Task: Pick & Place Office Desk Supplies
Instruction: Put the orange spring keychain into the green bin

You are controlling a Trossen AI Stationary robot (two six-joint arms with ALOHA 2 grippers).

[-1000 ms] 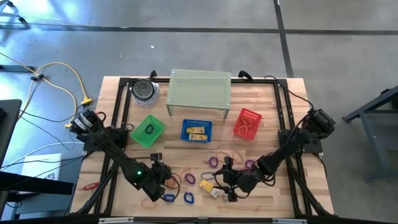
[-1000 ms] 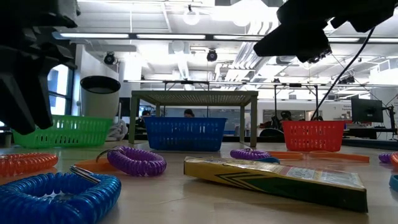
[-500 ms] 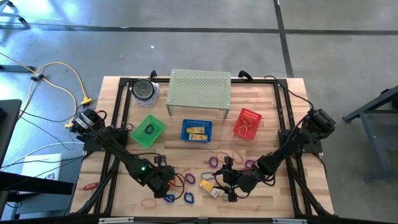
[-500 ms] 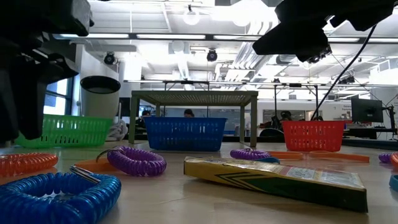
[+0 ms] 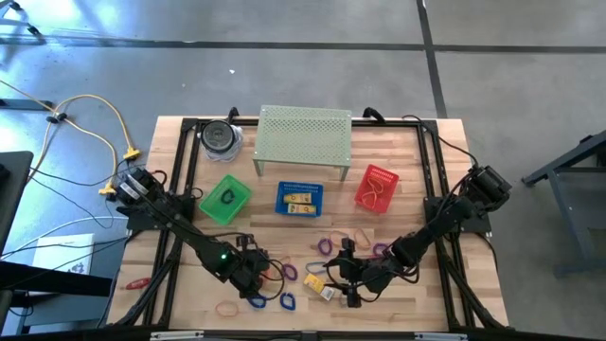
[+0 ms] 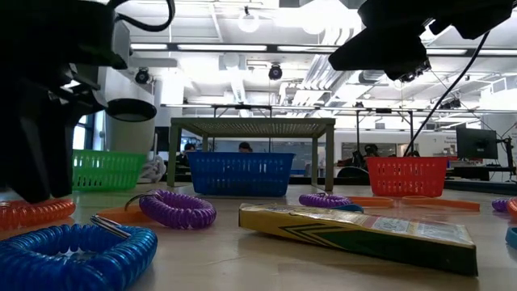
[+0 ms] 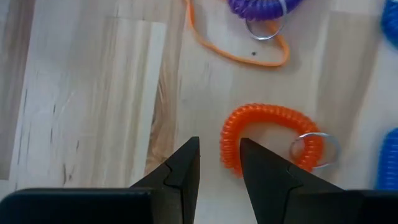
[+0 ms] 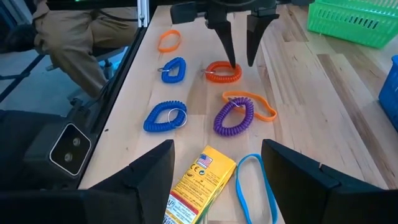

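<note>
A perforated metal stand (image 5: 304, 131) sits at the table's (image 5: 417, 199) far edge. A round clear container (image 5: 220, 137) lies just left of the stand. In front of it stand green (image 5: 225, 200), blue (image 5: 299, 198) and red (image 5: 377, 188) baskets.

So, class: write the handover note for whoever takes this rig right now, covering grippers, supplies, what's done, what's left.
Left gripper: jaws slightly apart, tips straddling the orange coil, nothing held.
Right gripper: open, empty, above the yellow box.
Done: items already lie in the green basket, blue basket and red basket.
Left: orange coil, three purple coils, two blue coils, flat bands and yellow box remain on the table.
</note>
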